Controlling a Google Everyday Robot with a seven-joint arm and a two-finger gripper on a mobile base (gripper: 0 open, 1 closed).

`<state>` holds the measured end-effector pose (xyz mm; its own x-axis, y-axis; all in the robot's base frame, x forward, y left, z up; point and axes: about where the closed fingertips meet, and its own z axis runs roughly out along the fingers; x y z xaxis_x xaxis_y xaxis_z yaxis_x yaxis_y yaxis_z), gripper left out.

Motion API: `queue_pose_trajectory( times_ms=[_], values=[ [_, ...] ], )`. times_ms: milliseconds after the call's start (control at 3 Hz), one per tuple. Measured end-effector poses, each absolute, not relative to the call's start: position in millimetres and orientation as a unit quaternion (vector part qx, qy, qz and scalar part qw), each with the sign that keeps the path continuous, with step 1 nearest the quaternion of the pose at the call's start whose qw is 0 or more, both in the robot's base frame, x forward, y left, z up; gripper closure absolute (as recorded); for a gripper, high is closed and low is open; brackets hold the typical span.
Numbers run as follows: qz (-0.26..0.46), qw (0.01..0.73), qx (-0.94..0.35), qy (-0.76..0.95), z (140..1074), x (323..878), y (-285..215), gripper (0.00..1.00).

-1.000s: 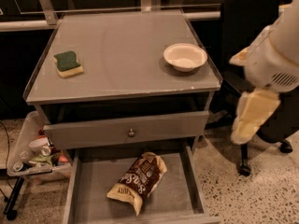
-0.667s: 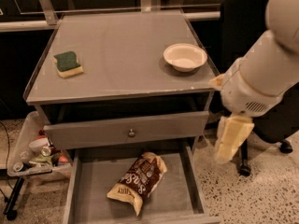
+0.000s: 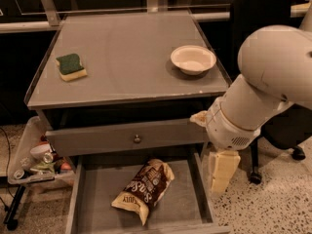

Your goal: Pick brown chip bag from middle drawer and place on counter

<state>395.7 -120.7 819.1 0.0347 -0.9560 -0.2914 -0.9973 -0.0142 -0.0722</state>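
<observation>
Middle drawer (image 3: 97, 194) — edge cropped, gripper (image 3: 223, 172) seemingly beside

My gripper (image 3: 222, 174) hangs just outside the right wall of the middle drawer (image 3: 92, 199). Left of it, the drawer is open from above, with bare floor around the brown chip bag (image 3: 145, 189). Above-left, the closed drawer front (image 3: 112, 139) covers the drawer's rear. A chair base (image 3: 292, 152) stands to the right.
</observation>
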Motion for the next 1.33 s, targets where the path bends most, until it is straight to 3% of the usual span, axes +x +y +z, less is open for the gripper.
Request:
queue_pose_trajectory(
  times_ms=[667,1333],
  values=[
    [0.087,0.133,-0.713,0.683,816,393,-118,0.00],
    [0.161,0.126,-0.708,0.676,726,394,-66,0.00]
  ],
)
